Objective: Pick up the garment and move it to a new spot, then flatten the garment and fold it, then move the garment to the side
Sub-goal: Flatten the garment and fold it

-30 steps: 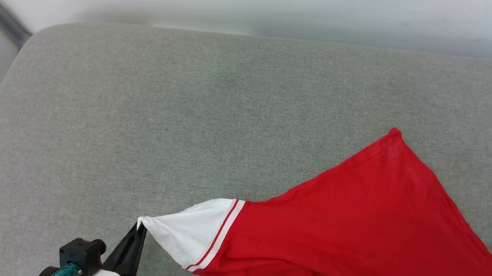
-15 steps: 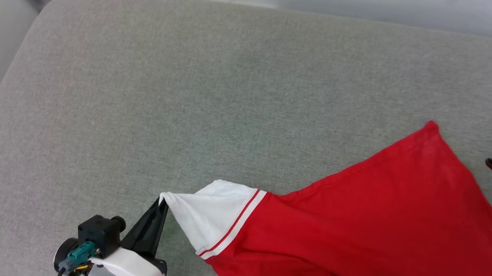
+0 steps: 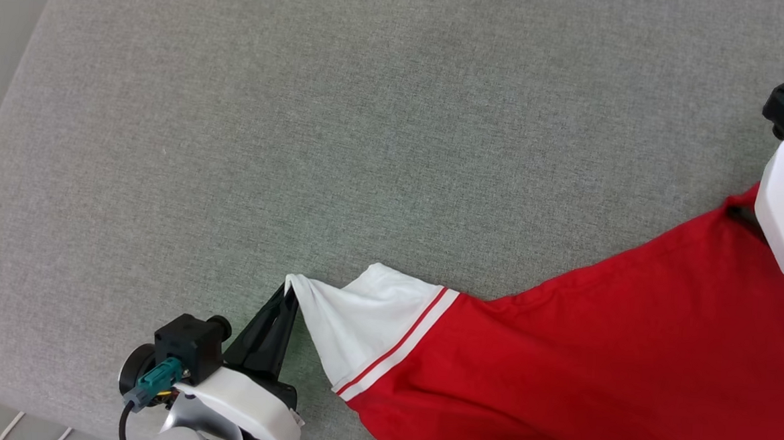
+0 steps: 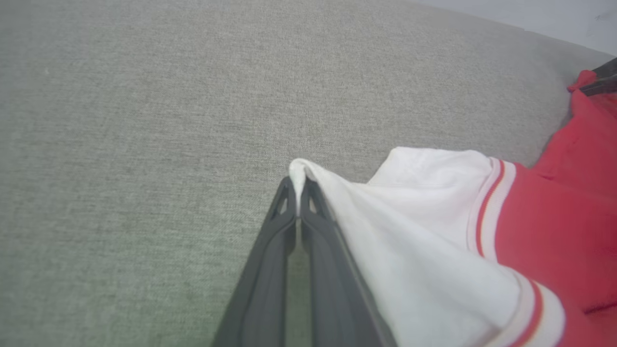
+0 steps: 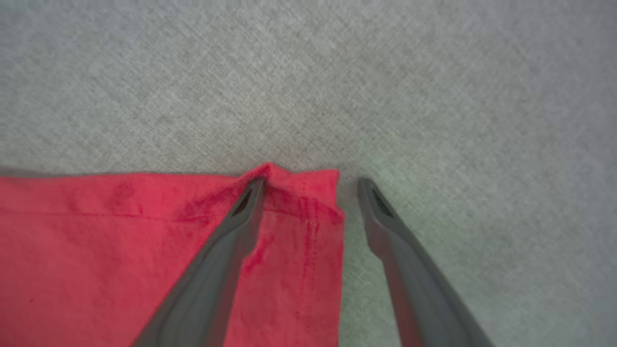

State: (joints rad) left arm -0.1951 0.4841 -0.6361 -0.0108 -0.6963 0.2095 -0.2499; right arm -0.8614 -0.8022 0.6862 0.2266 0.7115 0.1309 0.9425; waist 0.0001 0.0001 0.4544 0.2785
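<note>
The head camera had tipped down. The right gripper had come over the far red corner of the garment. Its fingers were spread wide, one on the cloth and one on the gray cushion just beside it. The left gripper still pinched the white sleeve tip, fingers pressed together. The garment lay on the cushion, its long way running from the sleeve at the near left to the red corner at the far right.

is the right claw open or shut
Open: the right claw shows fingers wide apart, one over the garment corner, one beside it.
</note>
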